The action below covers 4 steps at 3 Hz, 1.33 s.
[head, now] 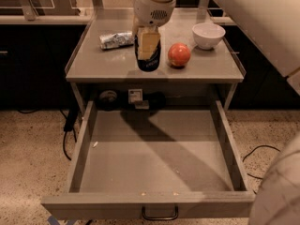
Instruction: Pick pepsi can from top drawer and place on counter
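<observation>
My gripper is over the middle of the counter, shut on the pepsi can. The can is dark and upright, and a beige finger covers its upper front. Its base is a little above the counter surface near the front edge. The top drawer stands pulled fully out below the counter, with a small metal handle on its front panel. Nothing but a few crumbs shows inside it.
A silvery dented can lies at the counter's back left. A red-orange round fruit sits just right of the pepsi can, and a white bowl at the back right. Cables lie on the floor beside the drawer.
</observation>
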{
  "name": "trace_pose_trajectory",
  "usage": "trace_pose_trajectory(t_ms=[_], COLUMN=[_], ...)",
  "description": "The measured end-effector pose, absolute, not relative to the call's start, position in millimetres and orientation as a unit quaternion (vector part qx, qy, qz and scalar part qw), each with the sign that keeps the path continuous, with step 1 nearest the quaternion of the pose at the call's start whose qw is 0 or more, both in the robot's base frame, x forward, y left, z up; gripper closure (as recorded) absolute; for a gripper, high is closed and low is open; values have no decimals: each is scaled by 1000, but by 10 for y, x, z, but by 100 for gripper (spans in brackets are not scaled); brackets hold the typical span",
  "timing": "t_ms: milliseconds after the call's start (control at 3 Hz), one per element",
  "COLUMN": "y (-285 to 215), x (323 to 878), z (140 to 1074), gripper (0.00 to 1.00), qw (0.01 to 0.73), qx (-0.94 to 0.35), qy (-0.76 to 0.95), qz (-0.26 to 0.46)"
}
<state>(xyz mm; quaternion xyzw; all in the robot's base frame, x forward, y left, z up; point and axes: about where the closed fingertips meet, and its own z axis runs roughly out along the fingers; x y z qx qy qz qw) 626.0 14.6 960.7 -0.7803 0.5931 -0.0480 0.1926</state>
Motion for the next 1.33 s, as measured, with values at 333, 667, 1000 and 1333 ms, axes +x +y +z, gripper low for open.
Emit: trace_pose_trajectory(t_ms=[333,667,1000,1333], y=[201,344,509,639], x=[6376,6613,6870,7046], z=[9558,9448,9361,9263], gripper=[100,100,100,100], qw=[198,200,205,208], qx=[-780,-790,-802,-810], qy=[592,578,561,548], qz=[-43,-34,-22,-7])
